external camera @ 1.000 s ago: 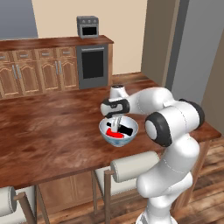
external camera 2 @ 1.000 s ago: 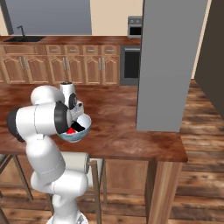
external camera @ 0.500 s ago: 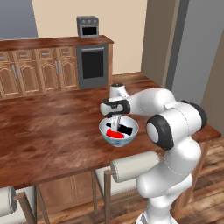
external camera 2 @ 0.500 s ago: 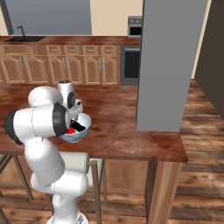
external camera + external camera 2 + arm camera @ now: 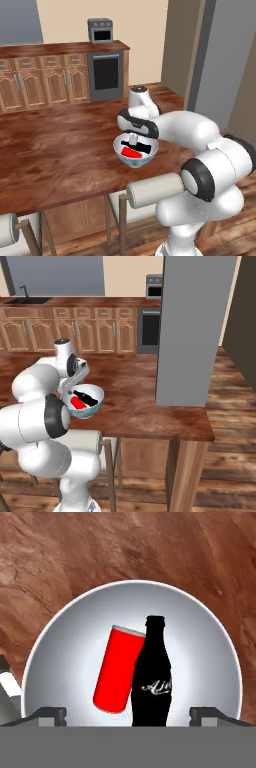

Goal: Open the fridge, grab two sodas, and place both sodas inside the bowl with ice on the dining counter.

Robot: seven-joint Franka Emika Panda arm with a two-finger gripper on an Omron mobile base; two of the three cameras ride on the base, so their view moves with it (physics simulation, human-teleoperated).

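Now hovering over the bowl (image 5: 60,637) on the counter (image 5: 55,155), gripper (image 5: 127,714) spread wide and holding nothing. Can (image 5: 116,668) and bottle (image 5: 152,672) lying side by side inside, touching. Probably best lifting straight up, keeping fingertips (image 5: 50,713) off the bottle and rim.

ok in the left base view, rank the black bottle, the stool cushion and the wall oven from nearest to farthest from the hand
1. Black bottle, lying in the bowl right under the hand.
2. Stool cushion, below the counter edge, toward the camera.
3. Wall oven, built in under the far counter.
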